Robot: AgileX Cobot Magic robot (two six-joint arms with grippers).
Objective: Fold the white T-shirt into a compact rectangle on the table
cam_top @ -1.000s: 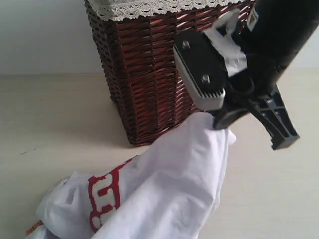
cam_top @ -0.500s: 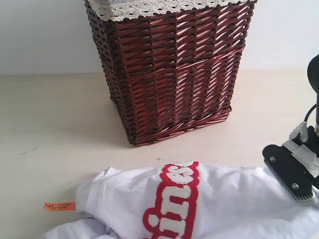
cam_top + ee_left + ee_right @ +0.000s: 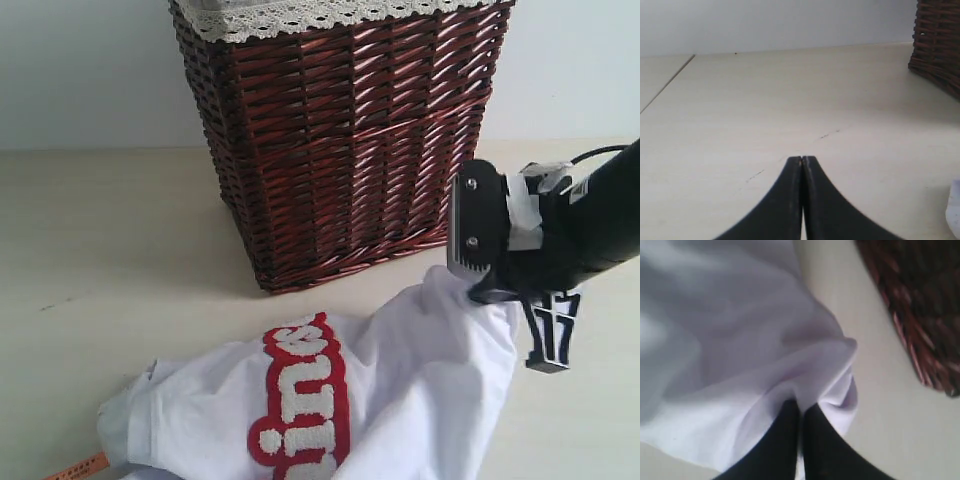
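Bare surface (image 3: 110, 220) lies open along the left side, where the left gripper (image 3: 801, 161) is closed tight on nothing. The white T-shirt (image 3: 410, 390) lies bunched at the near edge, in front of the wicker basket (image 3: 340, 150). The right gripper (image 3: 801, 409) pinches its lifted right edge.

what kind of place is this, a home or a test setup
Likely a tabletop laundry-folding test setup: a wicker basket with lace trim, a white T-shirt on a pale table, plain wall behind.

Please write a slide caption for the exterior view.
Right pincer holds a bunched edge of the white T-shirt near the wicker basket.
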